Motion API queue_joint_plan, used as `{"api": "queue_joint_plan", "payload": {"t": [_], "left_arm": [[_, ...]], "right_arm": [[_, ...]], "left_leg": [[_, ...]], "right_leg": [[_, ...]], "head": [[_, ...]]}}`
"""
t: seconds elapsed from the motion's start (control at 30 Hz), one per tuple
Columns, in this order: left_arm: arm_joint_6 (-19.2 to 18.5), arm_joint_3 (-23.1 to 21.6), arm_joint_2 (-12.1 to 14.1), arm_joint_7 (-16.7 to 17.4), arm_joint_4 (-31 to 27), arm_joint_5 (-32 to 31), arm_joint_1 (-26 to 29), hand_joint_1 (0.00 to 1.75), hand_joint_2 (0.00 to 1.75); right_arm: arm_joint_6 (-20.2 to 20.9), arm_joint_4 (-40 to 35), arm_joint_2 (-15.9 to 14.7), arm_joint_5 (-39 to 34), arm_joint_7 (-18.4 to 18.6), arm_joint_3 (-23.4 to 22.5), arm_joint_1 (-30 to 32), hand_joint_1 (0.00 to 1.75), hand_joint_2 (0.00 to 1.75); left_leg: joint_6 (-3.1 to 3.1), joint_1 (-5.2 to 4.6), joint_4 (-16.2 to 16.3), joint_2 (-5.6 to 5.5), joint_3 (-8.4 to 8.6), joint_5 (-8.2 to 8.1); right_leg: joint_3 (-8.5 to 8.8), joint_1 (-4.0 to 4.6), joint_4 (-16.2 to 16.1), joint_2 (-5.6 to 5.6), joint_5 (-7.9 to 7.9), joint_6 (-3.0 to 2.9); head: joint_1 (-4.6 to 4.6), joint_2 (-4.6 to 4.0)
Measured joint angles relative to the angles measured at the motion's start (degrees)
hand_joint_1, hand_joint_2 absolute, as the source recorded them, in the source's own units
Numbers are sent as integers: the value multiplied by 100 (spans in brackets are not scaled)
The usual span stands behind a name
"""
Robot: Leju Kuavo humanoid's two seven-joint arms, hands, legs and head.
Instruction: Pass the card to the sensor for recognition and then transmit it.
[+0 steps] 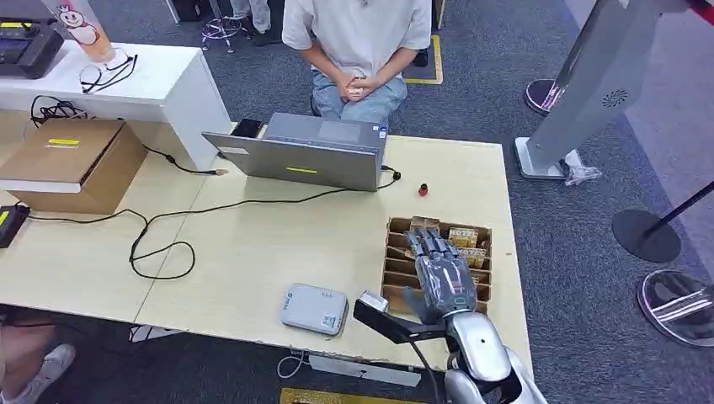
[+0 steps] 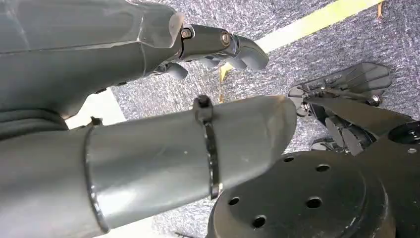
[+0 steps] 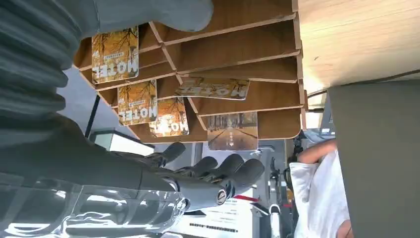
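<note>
The right robot hand [image 1: 441, 276] is held above the brown slotted wooden card rack [image 1: 396, 268] near the right edge of the light wooden tabletop [image 1: 253, 244], fingers extended and apart, nothing gripped. Printed autumn-toned cards [image 3: 137, 101] stand in the rack's slots. A flat grey sensor box [image 1: 314, 308] lies at the near edge. The left robot hand [image 2: 218, 47] is open, empty.

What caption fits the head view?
Right robot hand hovers over card rack, reader beside it.
</note>
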Motion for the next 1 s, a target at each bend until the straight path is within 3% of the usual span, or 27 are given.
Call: {"api": "queue_joint_plan", "payload": {"t": [0.87,1.0], "left_arm": [[13,44,22,0,20,-79,-22,0,0],[13,87,28,-2,39,-81,-25,0,0]], "right_arm": [[2,112,13,0,81,-26,-36,40,175],[4,166,26,0,83,-39,-44,59,175]], "left_leg": [[0,0,0,0,0,0],[0,0,0,0,0,0]], "right_leg": [[0,0,0,0,0,0],[0,0,0,0,0,0]], "head": [[0,0],[0,0]]}}
